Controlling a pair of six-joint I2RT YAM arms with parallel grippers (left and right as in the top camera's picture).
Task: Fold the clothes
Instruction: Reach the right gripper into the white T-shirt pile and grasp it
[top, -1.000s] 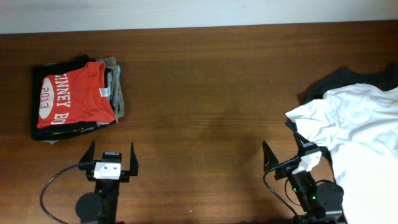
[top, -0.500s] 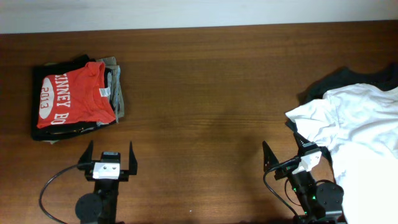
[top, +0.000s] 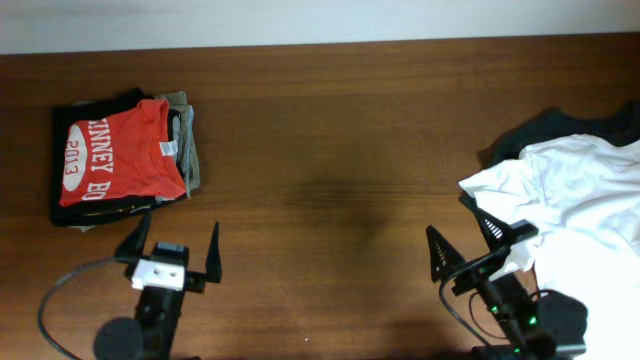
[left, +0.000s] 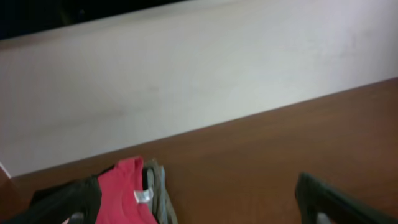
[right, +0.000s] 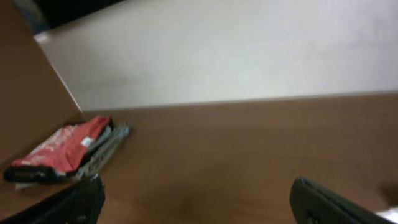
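The left gripper (top: 181, 228) stands with its two black fingers spread wide and nothing between them, only bare wood showing in the gap. In the left wrist view one dark fingertip (left: 329, 200) shows at the lower right and the other at the lower left, well apart. The right gripper (top: 455, 226) is likewise spread wide and holds nothing. Its own camera shows a black finger (right: 329, 202) at each lower corner, with bare tabletop between them. Its right-hand finger lies just at the near edge of the cloth on that side, and the overhead view does not settle whether they touch.

That cloth is the large plain white short-sleeved shirt of thin soft fabric (top: 585, 205). It lies crumpled and unfolded at the right edge of the brown wooden table (top: 330, 130), running out of the picture to the right and towards the near side. One pale corner juts towards the table's middle. The shirt rests partly on a dark, nearly black garment (top: 555, 125) that shows behind it on the far side.

Well apart from all this, at the far left of the table, lies a folded red shirt with white lettering (top: 115, 160). It tops a small stack of folded grey and black clothes (top: 190, 150), just beyond the left gripper. A pale wall (top: 300, 18) runs along the table's far edge.
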